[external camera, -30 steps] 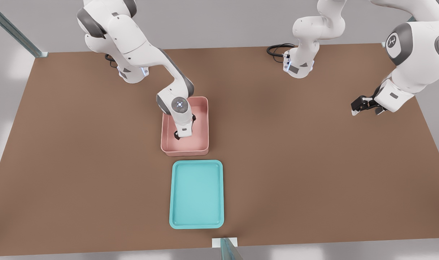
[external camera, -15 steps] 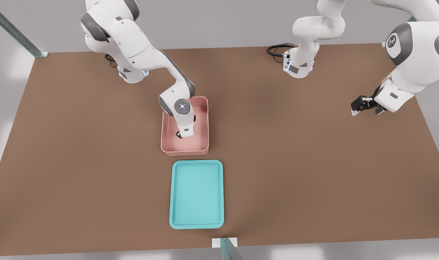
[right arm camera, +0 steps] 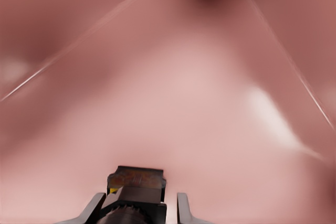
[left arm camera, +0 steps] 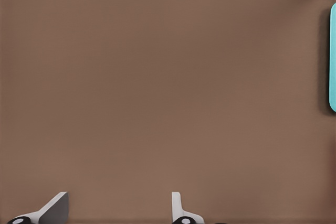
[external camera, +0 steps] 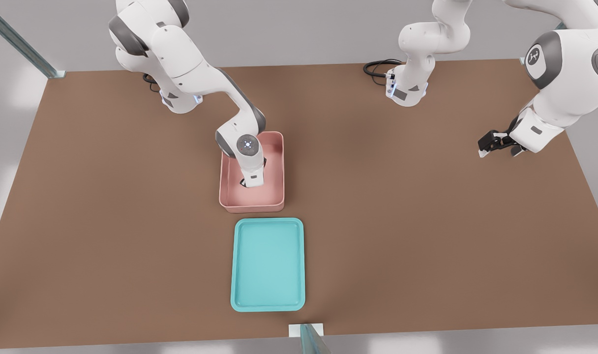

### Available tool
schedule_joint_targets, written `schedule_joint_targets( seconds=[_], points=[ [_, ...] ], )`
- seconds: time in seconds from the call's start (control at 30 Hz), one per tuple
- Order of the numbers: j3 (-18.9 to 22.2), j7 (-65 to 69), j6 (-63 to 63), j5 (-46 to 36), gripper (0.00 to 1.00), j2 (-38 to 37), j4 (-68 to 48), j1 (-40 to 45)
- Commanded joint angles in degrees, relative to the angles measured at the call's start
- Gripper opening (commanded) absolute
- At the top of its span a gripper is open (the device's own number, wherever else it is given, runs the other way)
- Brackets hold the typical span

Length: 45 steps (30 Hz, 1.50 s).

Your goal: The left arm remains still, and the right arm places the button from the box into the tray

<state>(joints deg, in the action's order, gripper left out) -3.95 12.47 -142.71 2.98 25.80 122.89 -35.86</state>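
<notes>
The pink box (external camera: 252,196) stands mid-table, and the right arm reaches down into it. Its gripper (external camera: 248,184) is low inside the box, near the floor. In the right wrist view the gripper (right arm camera: 137,207) has its fingers (right arm camera: 97,206) drawn in on either side of the button (right arm camera: 137,183), whose dark squarish base shows with a sliver of yellow cap. In the front view the wrist hides the button. The teal tray (external camera: 268,264) lies just in front of the box, nearer the camera, with nothing in it.
The brown table (external camera: 107,221) spreads wide on both sides of the two containers. A black cable (external camera: 377,66) lies by the far arm base. A metal post (external camera: 310,339) stands at the near edge, just beyond the tray.
The right arm's wrist shifted slightly toward the front view's right inside the box over the first half second, then held almost still. Box and tray have not moved.
</notes>
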Motion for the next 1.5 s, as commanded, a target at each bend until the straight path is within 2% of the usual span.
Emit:
schedule_joint_targets(
  seconds=[0.0,0.4,0.5,0.93,1.03,1.2,1.43,1.47],
  points=[
    [0.0,1.9,0.2,-0.2,0.60,0.0,0.0,0.0],
    [0.0,2.9,0.5,-0.2,0.54,-0.9,0.0,0.2],
    [0.0,2.7,3.6,-0.2,0.54,-3.3,0.0,0.2],
    [0.0,3.4,2.9,-0.2,0.51,-2.0,0.0,-0.1],
    [0.0,3.5,3.2,-0.2,0.46,-2.2,-0.1,-0.1],
    [0.0,3.4,3.4,-0.2,0.45,-2.4,-0.1,0.0],
    [0.0,4.1,6.0,-0.2,0.43,-5.0,-0.1,0.0],
    [-0.1,4.4,9.0,-0.4,0.43,-7.4,-0.5,0.4]
  ],
)
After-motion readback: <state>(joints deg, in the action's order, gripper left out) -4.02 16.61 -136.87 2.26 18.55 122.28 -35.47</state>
